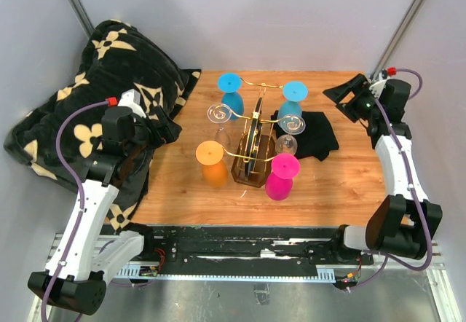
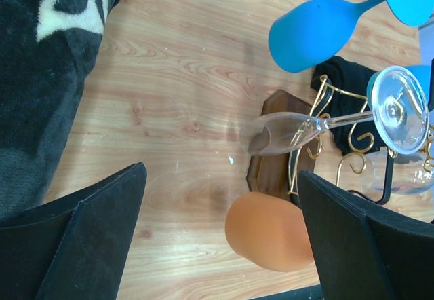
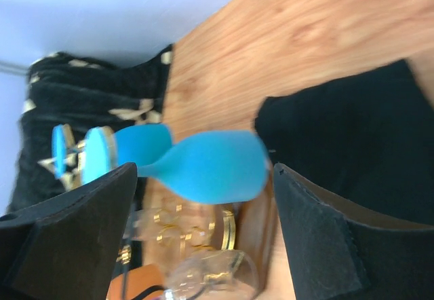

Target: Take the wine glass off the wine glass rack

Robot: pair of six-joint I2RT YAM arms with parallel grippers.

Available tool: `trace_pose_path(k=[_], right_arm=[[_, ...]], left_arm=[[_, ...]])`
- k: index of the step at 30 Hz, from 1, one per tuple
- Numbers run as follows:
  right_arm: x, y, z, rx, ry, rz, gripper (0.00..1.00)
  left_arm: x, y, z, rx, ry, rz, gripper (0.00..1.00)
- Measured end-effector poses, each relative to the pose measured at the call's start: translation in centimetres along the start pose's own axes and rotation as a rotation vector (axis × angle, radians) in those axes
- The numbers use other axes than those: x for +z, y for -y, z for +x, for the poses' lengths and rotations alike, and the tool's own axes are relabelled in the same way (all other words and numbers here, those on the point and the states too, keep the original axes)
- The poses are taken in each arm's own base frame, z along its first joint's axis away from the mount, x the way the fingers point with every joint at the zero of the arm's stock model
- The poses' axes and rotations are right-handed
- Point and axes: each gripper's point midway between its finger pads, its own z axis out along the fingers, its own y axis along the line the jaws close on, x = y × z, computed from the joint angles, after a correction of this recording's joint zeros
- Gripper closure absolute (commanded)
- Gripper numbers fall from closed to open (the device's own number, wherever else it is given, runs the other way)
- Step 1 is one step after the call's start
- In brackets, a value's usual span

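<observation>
Setting: grey walls close in a wooden bench (image 1: 182, 183); a black flower-print blanket (image 1: 87, 118) lies bunched left of the rack.
Left tool (image 1: 171, 127): fingers spread wide, nothing between them; it hovers left of the rack, apart from every glass.
Right tool (image 1: 342, 92): likewise agape and empty, hanging well to the right of the rack, beyond the black cloth (image 1: 314, 134).
Landmark: wine glass rack (image 1: 251, 140), mid-bench, gold wire arms over a dark wooden base.
Glasses on rack: all hang bowl down. Clear wine glass (image 1: 219, 114) on the left arm, nearest the left tool; blue glass (image 1: 231, 92) behind it; orange glass (image 1: 211, 158) in front; second blue glass (image 1: 293, 100) at back right; pink glass (image 1: 282, 174) at front right; a second clear glass (image 1: 286, 144) between those two.
Step in hand: approach, judging by the gap; no glass gripped, none off the rack.
Next move: probably the right tool advances toward the second clear glass, closes on its bowl or stem (image 2: 346, 119), then lifts and slides the foot out along the wire arm without knocking neighbours.
</observation>
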Motion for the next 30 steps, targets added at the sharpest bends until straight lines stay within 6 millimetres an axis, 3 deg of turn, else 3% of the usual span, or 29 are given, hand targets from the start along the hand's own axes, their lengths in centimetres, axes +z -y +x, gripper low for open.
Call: trace_pose_path(k=[5, 10, 12, 14, 17, 23, 30], right_arm=[[-0.3, 4.9, -0.1, 0.015, -0.006, 0.153, 0.16], [1.2, 8.9, 2.5, 0.049, -0.118, 0.236, 0.15], [1.8, 10.6, 4.1, 0.08, -0.18, 0.261, 0.03], [2.4, 12.1, 5.6, 0.113, -0.239, 0.28, 0.01], [2.9, 13.2, 7.1, 0.149, -0.298, 0.287, 0.02], [4.1, 13.4, 8.4, 0.2, -0.357, 0.216, 0.01], [7.6, 14.8, 11.2, 0.371, -0.452, 0.117, 0.01]], left_arm=[[-0.1, -0.2, 0.1, 0.0, 0.0, -0.011, 0.0], [0.0, -0.3, 0.2, 0.0, -0.004, -0.013, 0.0], [0.1, -0.5, 0.5, -0.001, -0.01, -0.018, 0.0], [0.2, -0.6, 0.7, -0.001, -0.016, -0.022, 0.0], [0.3, -0.9, 1.0, -0.002, -0.022, -0.029, 0.0], [0.3, -0.9, 1.0, -0.009, -0.021, -0.031, 0.0], [0.3, -0.8, 1.1, -0.024, -0.024, -0.027, 0.01]])
